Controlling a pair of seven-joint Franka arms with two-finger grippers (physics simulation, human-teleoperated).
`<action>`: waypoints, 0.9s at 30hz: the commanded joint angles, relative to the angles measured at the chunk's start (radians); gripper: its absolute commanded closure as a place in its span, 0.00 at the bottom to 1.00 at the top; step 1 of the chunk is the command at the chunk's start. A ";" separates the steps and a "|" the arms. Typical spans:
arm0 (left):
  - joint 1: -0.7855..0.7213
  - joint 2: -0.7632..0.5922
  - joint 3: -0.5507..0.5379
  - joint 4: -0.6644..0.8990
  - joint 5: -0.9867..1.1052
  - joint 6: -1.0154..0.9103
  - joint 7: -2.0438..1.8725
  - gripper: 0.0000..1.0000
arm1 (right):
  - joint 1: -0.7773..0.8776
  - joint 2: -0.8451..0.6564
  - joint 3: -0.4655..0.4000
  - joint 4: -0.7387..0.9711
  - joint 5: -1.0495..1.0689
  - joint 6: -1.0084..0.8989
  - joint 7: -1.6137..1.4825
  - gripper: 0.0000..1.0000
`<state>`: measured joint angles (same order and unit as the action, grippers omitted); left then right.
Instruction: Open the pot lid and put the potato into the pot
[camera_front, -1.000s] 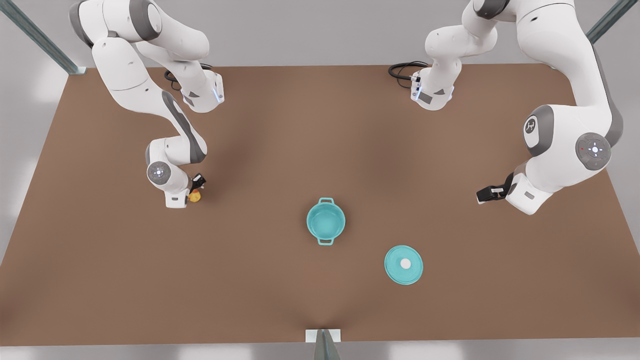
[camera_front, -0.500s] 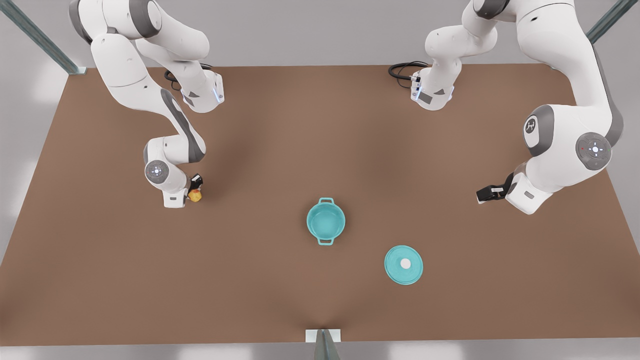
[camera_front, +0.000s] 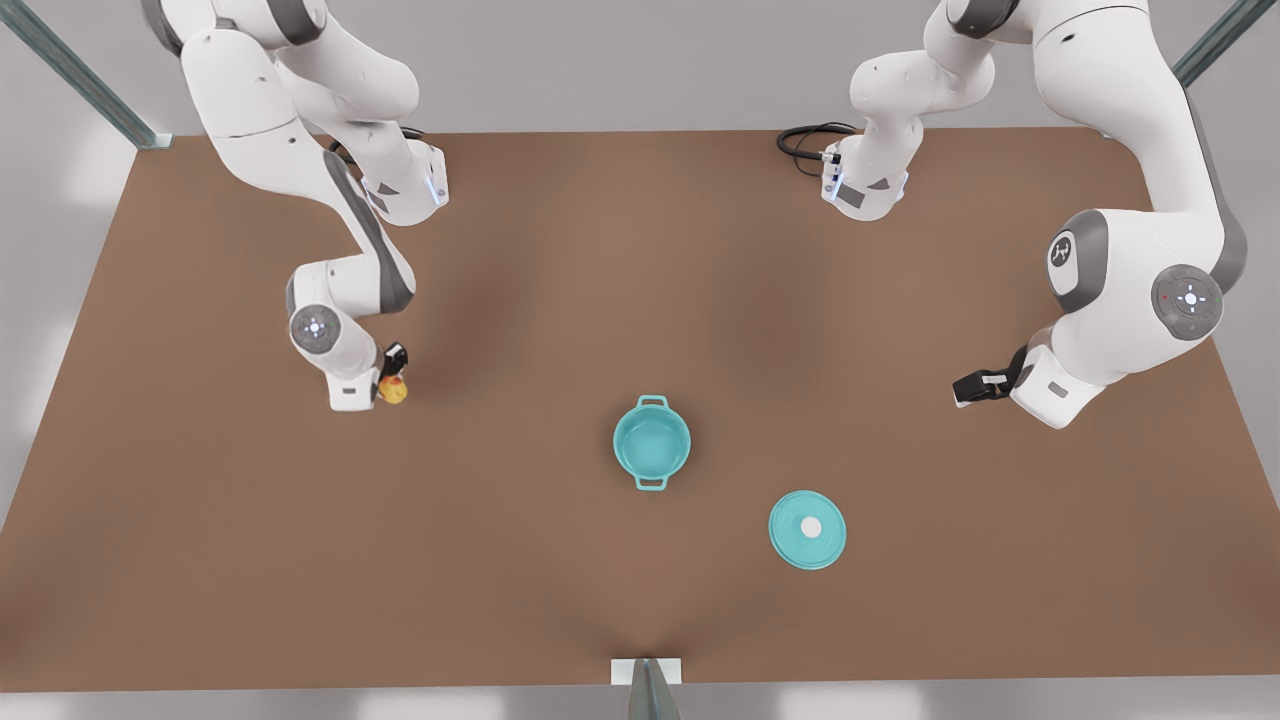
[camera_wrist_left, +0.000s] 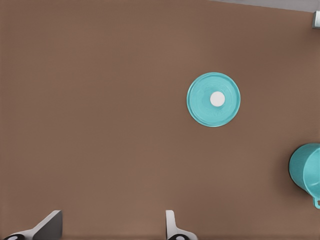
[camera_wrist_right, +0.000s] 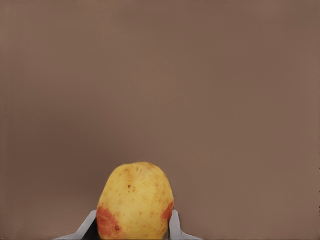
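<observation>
Now I am pinching the potato (camera_wrist_right: 135, 202) in my right gripper (camera_front: 390, 382), at the pot's (camera_front: 651, 442) ten o'clock; firm, lumpy, likely light. My left gripper (camera_wrist_left: 112, 230) is waiting, spread.

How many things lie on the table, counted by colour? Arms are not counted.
Teal: 2, the pot and the pot lid.
Yellow-orange: 1, the potato, held in the right claw.
Total: 3.
</observation>
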<state>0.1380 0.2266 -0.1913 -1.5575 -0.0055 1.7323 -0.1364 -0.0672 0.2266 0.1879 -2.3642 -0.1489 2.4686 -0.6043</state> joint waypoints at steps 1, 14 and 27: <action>0.000 -0.001 0.000 0.000 -0.001 0.000 0.006 0.00 | 0.001 -0.019 0.031 0.005 0.029 -0.062 -0.012 0.44; 0.003 -0.003 0.001 0.002 0.001 -0.002 0.009 0.00 | 0.014 -0.026 0.252 0.135 0.169 -0.105 0.035 0.46; 0.026 -0.003 0.013 0.011 -0.004 0.009 0.020 0.00 | 0.179 0.095 0.288 0.364 0.196 -0.105 0.167 0.47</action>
<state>0.1646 0.2248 -0.1773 -1.5475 -0.0087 1.7365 -0.1247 0.0988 0.3129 0.4751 -2.0164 0.0496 2.3664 -0.5583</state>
